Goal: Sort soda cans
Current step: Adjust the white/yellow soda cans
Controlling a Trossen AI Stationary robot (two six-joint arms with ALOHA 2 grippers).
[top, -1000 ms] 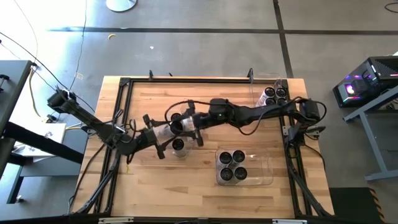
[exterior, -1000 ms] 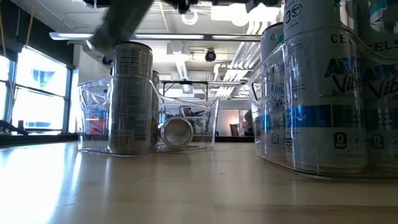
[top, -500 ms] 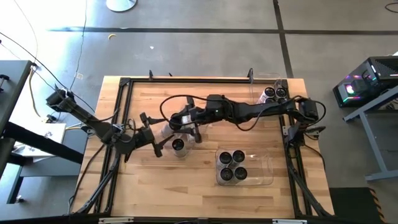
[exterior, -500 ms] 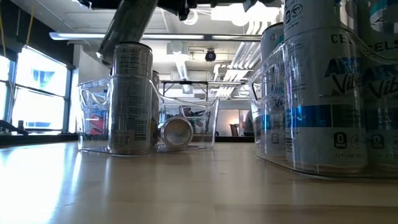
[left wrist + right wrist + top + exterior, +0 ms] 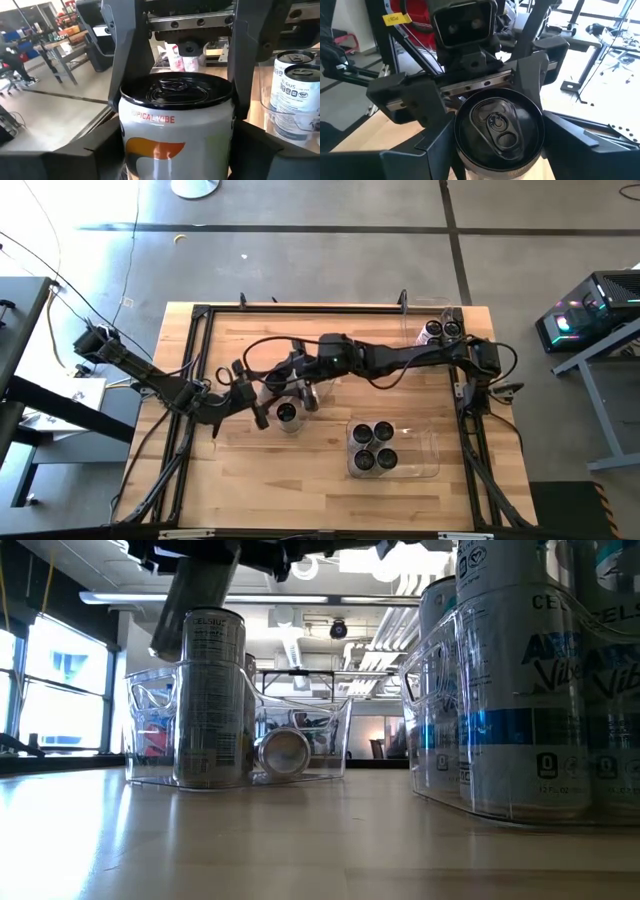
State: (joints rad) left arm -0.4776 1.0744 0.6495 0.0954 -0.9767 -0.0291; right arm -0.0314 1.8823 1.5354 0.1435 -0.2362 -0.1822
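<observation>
The right gripper (image 5: 497, 142) was closed on a soda can (image 5: 497, 125), its two fingers (image 5: 427, 150) pressed to the can's sides with the dark top facing its wrist camera. Directly opposite, the left gripper (image 5: 175, 152) straddled the same can, whose label showed an orange mark and red lettering; whether it had a hold on it or merely bracketed it could not be told. Both arms met above the middle of the table (image 5: 330, 490), the can tilted and clear of the wood in the low view. This looked like a hand-over between the arms, though which way it ran was not evident. The next move would call for one gripper to let go only once the other gripped firmly, and then for a carry to the matching bin. Just below the meeting point one can (image 5: 287, 413) stood upright in a clear bin, four more (image 5: 375, 448) filled a second bin (image 5: 430, 458) nearer the front edge, and a few (image 5: 441, 330) stood in the far right corner
</observation>
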